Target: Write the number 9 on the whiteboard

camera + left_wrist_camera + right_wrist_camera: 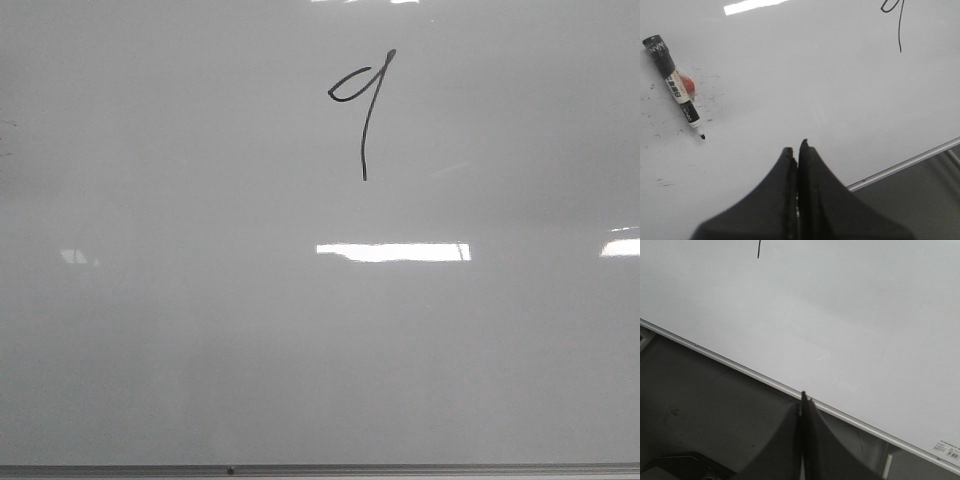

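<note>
The whiteboard [200, 330] fills the front view, glossy pale grey, with a thin metal frame edge along the bottom. A black hand-drawn number 9 [366, 110] stands on its upper middle. Part of the 9 also shows in the left wrist view [899, 30], and its tail tip shows in the right wrist view [758, 249]. An uncapped black marker [675, 86] lies on the board beside a small red object. My left gripper [796, 150] is shut and empty over the board, apart from the marker. My right gripper [803, 399] is shut and empty over the board's frame edge [740, 369]. Neither gripper shows in the front view.
Bright rectangular light reflections [393, 251] lie across the board. Faint smudges surround the marker [710, 95]. A dark surface [705, 405] lies beyond the board's frame. A small label [949, 450] sits at a board corner.
</note>
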Controlling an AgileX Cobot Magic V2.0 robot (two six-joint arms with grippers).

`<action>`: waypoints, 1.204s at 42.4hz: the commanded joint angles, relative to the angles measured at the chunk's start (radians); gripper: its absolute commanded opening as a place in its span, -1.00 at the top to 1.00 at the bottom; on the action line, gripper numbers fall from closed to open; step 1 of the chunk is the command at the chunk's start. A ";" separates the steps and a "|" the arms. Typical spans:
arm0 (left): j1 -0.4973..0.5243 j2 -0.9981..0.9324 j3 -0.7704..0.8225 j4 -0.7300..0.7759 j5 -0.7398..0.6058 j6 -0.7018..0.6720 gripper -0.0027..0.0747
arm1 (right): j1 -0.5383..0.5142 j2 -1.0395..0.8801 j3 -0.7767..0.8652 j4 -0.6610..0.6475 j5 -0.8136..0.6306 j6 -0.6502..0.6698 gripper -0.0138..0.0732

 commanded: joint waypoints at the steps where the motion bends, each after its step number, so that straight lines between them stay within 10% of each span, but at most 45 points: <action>1: -0.007 0.002 -0.028 -0.010 -0.073 -0.004 0.98 | -0.008 0.005 -0.020 -0.004 -0.055 0.000 0.84; 51: 0.393 -0.640 0.808 0.041 -0.876 0.016 0.98 | -0.008 0.005 -0.020 -0.004 -0.055 0.000 0.84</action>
